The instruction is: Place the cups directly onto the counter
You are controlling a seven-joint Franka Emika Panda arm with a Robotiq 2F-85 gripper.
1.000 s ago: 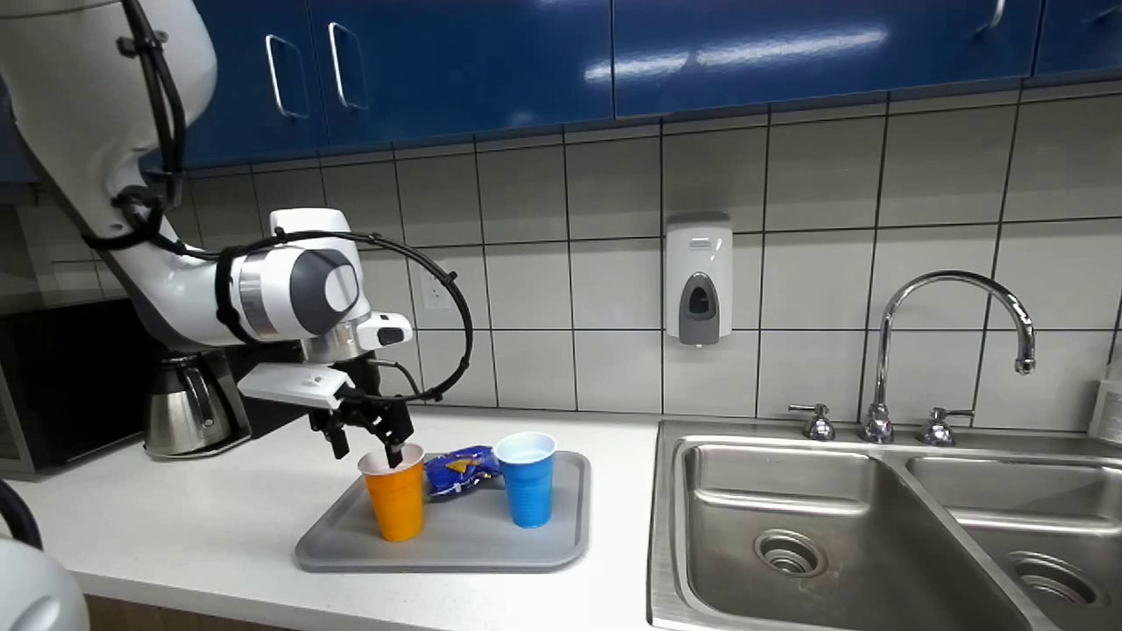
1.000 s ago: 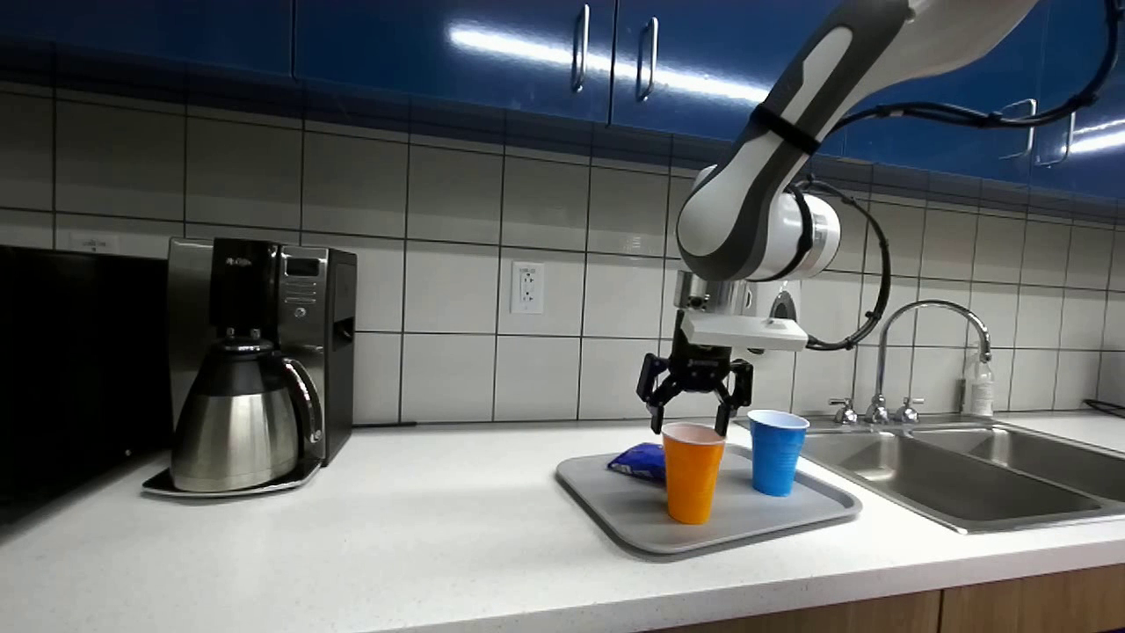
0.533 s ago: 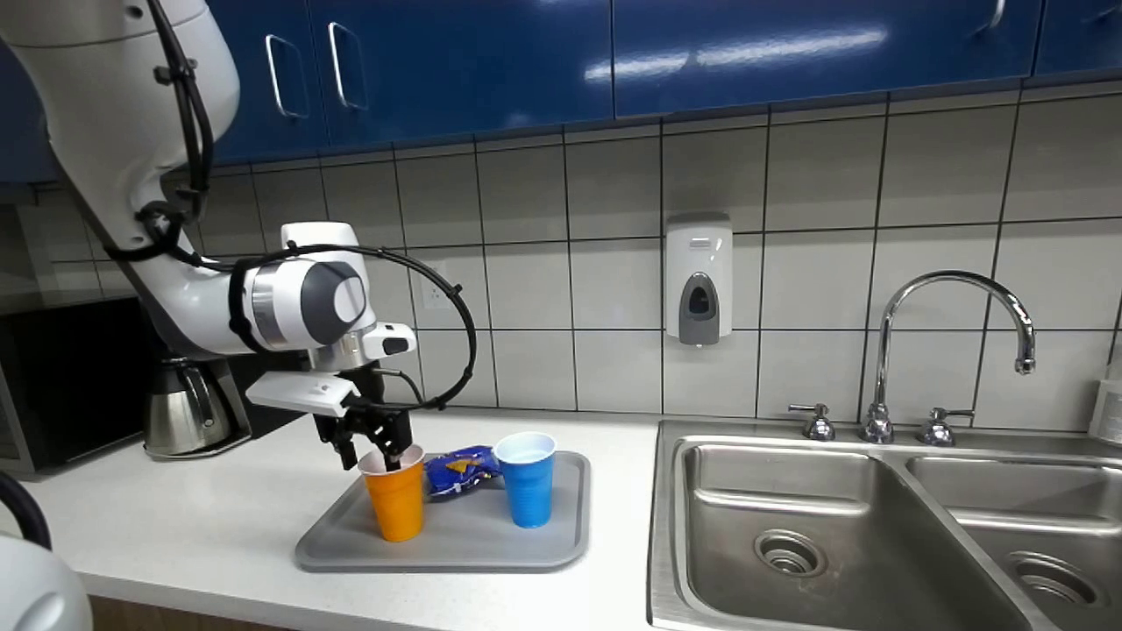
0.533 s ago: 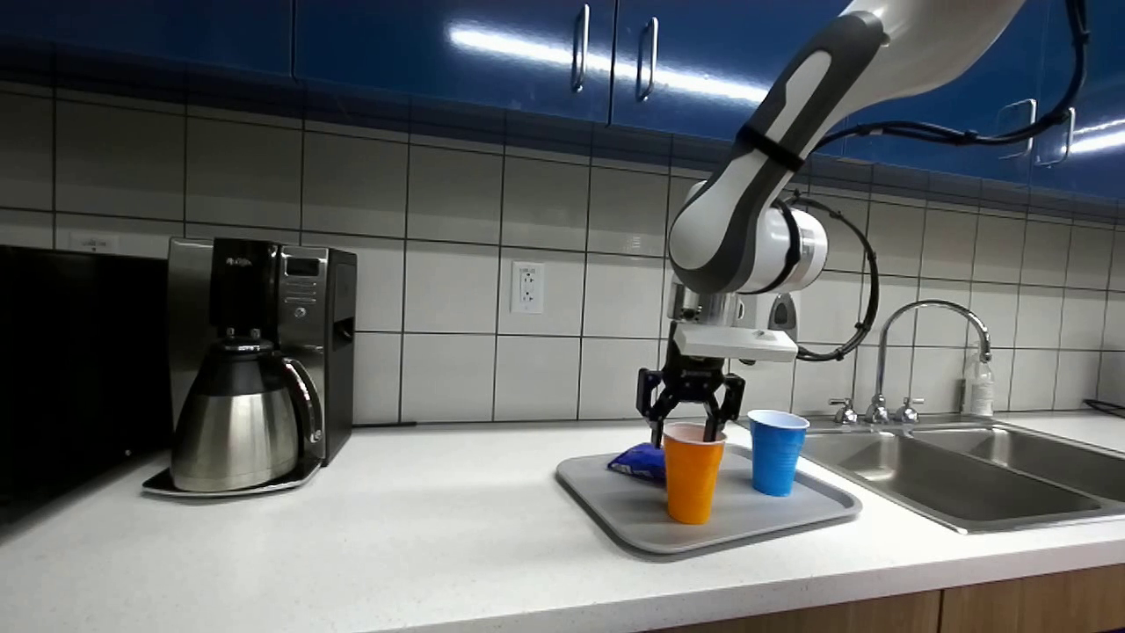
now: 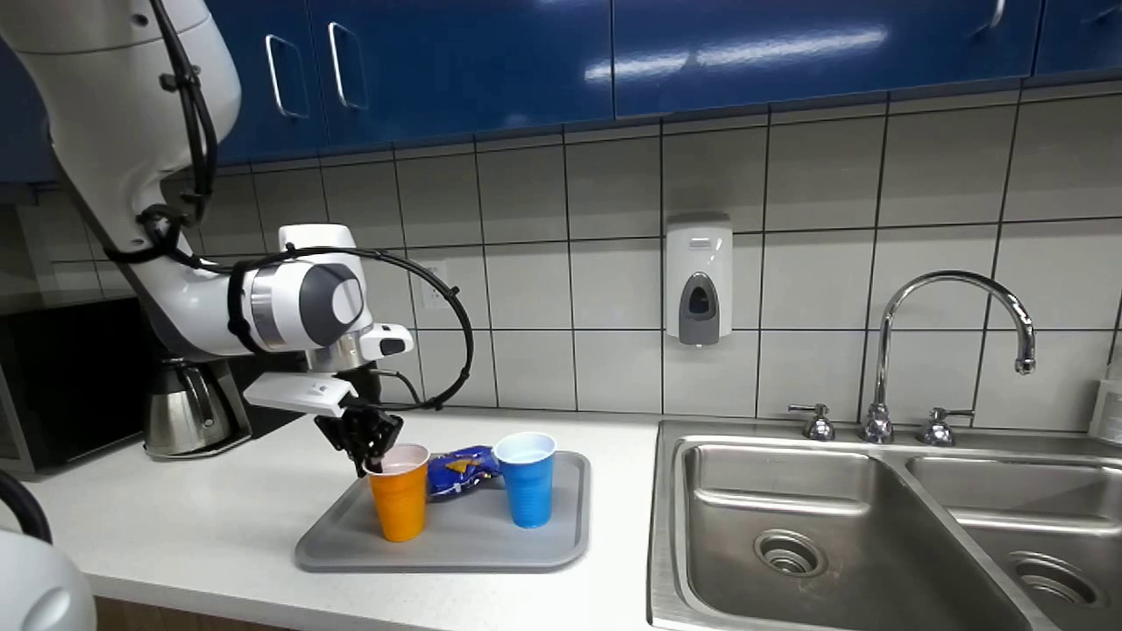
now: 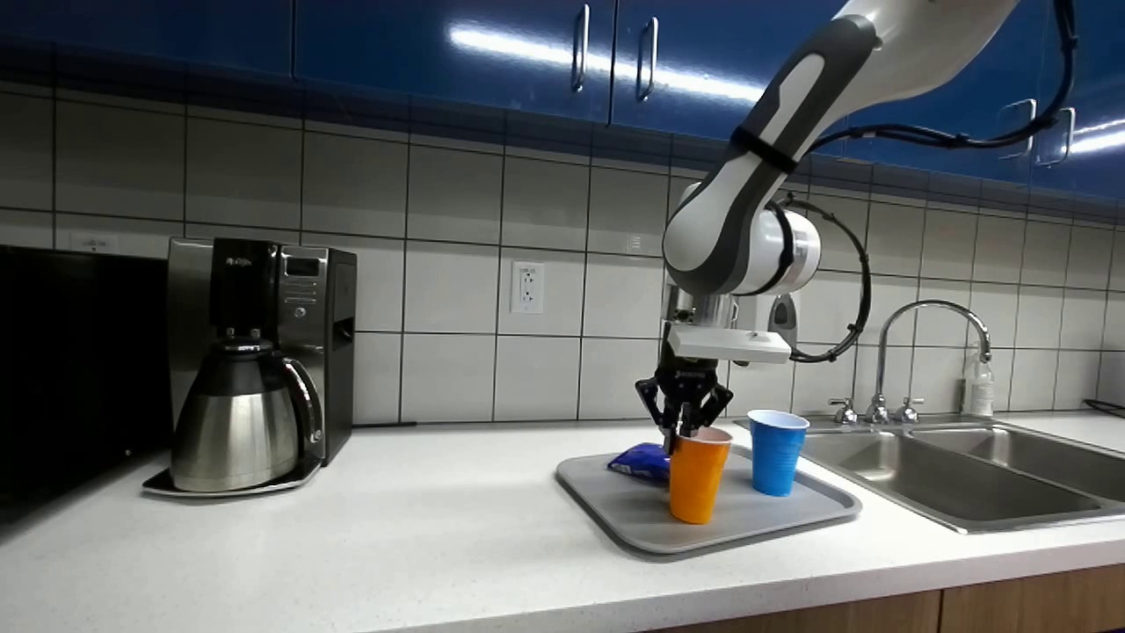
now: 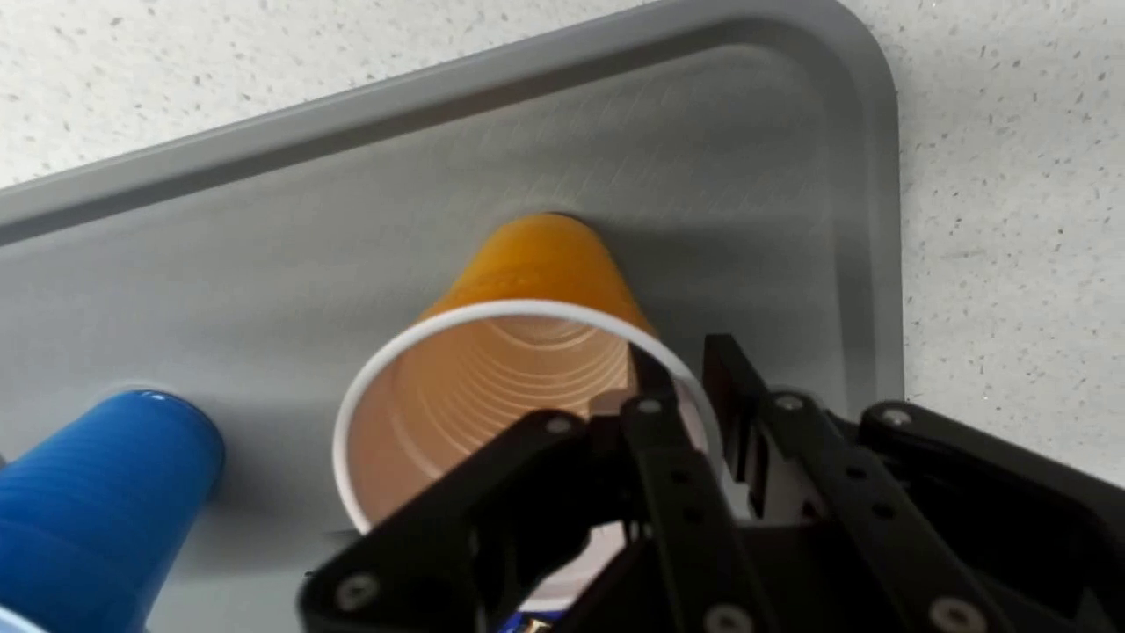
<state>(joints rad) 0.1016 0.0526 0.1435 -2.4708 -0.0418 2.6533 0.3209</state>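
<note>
Beside the double-basin stainless-steel sink [image 5: 668,526], a flat grey rectangular tray [image 5: 478,548] lies on the long white speckled countertop [image 6: 395,527]. A tapered blue plastic cup [image 5: 529,486] stands upright toward the tray's sink end. Just beside it lies a glossy blue printed packet [image 5: 458,473], set between that cup and a tapered orange plastic cup [image 6: 694,483] in an exterior view; I cannot tell whether it touches either. Farther along the countertop, well apart from the tray, stands a silver-and-black coffee maker [image 6: 303,334] with a steel carafe [image 6: 239,435], and a white soap dispenser [image 5: 699,263] hangs on the pale tiled wall [image 5: 614,280]. The tray itself comes between the orange cup and the countertop: the cup's base sits on it, toward the end away from the sink, mouth up under the black two-finger gripper [image 6: 679,434]. The wrist view shows the cup's white rim passing between the fingers, a tip inside the mouth and its mate just outside. The jaws are drawn almost together there, one on each side of that thin wall; whether they pinch it, or how firmly, I cannot tell.
</note>
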